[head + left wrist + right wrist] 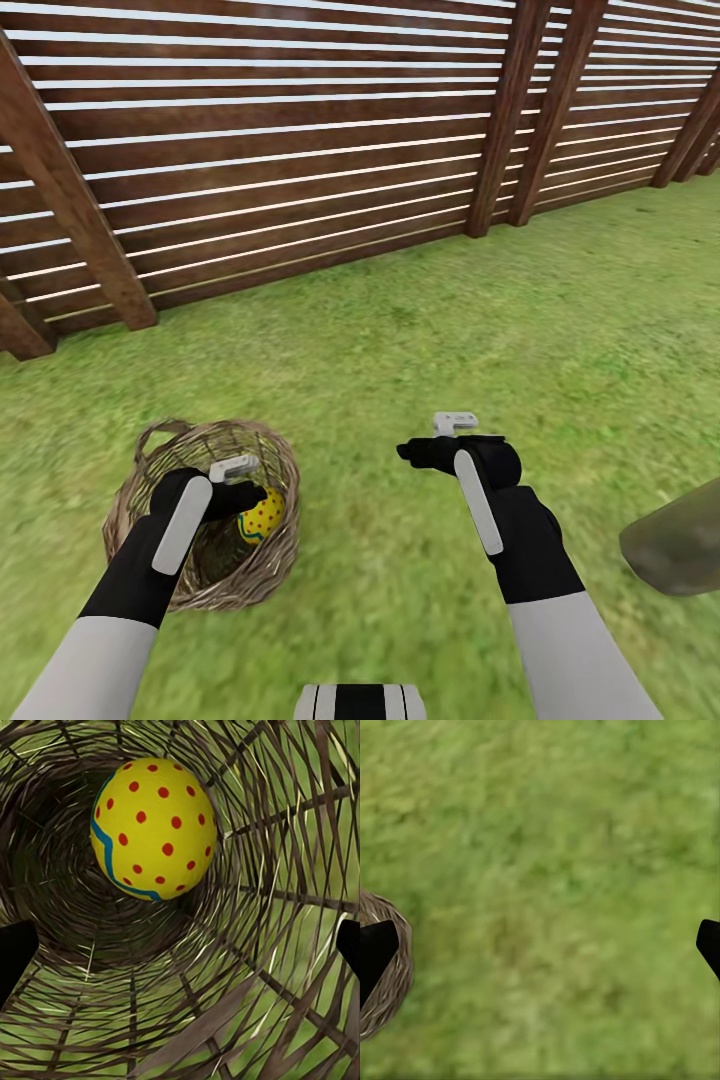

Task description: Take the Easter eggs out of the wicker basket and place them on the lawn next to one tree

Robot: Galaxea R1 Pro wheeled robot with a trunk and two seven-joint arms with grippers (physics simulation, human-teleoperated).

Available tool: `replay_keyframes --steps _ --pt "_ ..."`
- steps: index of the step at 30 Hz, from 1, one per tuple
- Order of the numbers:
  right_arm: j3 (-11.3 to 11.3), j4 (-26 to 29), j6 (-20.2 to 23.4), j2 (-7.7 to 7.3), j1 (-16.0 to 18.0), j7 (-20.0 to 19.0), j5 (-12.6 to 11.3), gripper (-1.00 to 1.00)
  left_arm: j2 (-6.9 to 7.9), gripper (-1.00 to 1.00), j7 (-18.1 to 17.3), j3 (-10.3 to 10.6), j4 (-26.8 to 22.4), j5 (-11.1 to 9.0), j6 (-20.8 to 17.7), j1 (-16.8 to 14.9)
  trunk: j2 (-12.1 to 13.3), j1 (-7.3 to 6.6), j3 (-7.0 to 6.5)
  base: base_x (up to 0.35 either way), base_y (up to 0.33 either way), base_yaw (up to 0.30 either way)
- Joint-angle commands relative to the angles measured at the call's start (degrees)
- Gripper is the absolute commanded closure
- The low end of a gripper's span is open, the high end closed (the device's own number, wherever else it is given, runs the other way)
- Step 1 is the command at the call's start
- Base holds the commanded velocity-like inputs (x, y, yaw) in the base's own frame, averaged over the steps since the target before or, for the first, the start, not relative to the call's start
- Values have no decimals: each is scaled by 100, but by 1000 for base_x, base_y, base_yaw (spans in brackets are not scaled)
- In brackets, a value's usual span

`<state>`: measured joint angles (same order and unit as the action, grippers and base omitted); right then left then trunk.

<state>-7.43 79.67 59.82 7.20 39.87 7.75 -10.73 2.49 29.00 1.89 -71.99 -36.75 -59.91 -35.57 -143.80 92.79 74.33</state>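
Left gripper (238, 492) lowered into the mouth of the wicker basket (140, 480), fingers spread wide and holding nothing; in the left wrist view dark fingertips (15, 952) stand at either edge of the weave. Just beyond them, one Easter egg (154, 827) against the basket's inner wall: yellow, red dots, blue zigzag band, apart from both fingers. Only one egg (261, 514) visible in the basket.

Right gripper (425, 452) held over bare grass beside the basket, also spread and holding nothing, with the basket's braided rim (394, 967) beside one fingertip in the right wrist view.

No writing, brand or label readable anywhere.

Below, mottled green lawn (420, 330). Behind, a brown horizontal-slat wooden fence (280, 150) with slanted posts. Pale grey-green tree trunk (678, 545) at the head view's right edge.
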Motion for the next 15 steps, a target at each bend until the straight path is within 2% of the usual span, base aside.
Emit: replay_keyframes --steps 1,15 --pt "-4 4 18 0 3 60 -60 -100 6 -100 60 13 -5 -58 -9 -3 -2 -1 4 14 9 -2" --pt "-4 4 18 1 3 60 -61 -100 6 -100 53 13 3 -60 -9 -3 -2 -1 4 45 30 0"
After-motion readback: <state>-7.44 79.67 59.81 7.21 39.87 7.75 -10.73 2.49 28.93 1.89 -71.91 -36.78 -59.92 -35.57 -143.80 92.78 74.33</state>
